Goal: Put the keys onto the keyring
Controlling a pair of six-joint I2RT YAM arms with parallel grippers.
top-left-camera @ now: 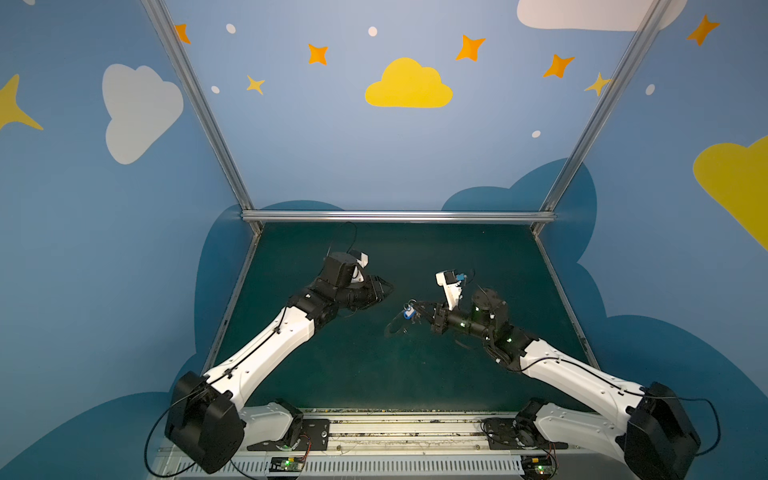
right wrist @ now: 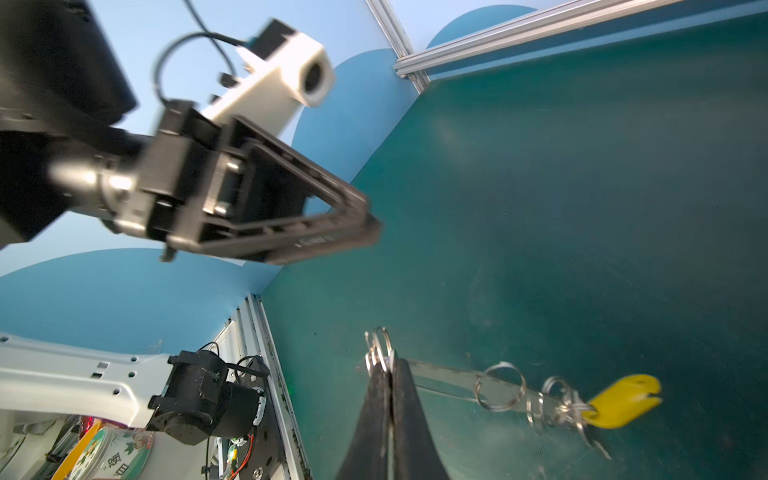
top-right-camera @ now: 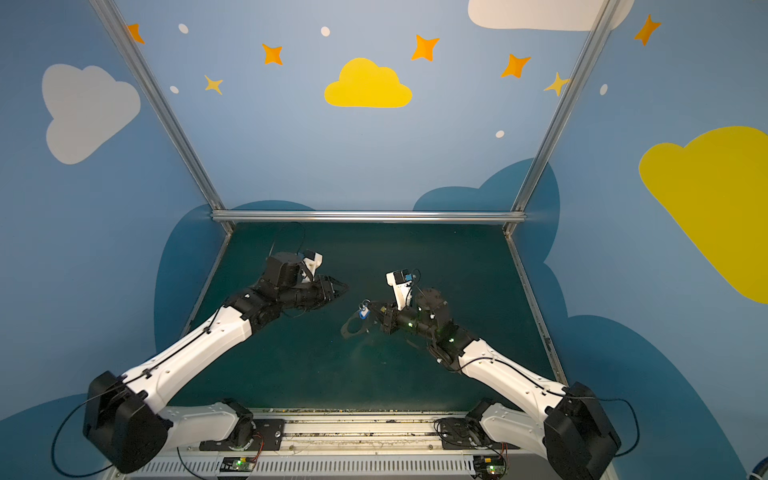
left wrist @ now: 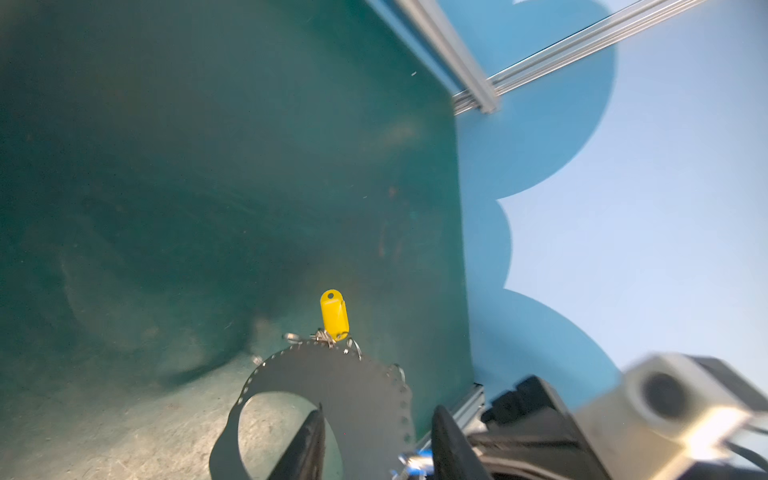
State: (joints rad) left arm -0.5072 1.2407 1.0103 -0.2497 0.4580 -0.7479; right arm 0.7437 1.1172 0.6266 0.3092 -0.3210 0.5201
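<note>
One flat grey metal keyring plate (left wrist: 353,399), with an oval hole and several thin wire split rings (right wrist: 498,386), is held over the green counter (top-left-camera: 353,374), near the centre in both top views. The right tool (right wrist: 390,365) is clamped on its rim. Two smooth oblong plastic tags show at the rings, one yellow tag (left wrist: 333,314) and one blue tag (top-left-camera: 409,312); the left tool (top-left-camera: 388,290) stands near but apart, narrowly parted and empty.

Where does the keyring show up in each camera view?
Top view: keyring mid-table, at right tool tip.
Top view: keyring again mid-table.
Left wrist: ahead of left tool, keyring.
Right wrist: edge-on in right tool.
Shared landmark: right tool gripping it.
</note>
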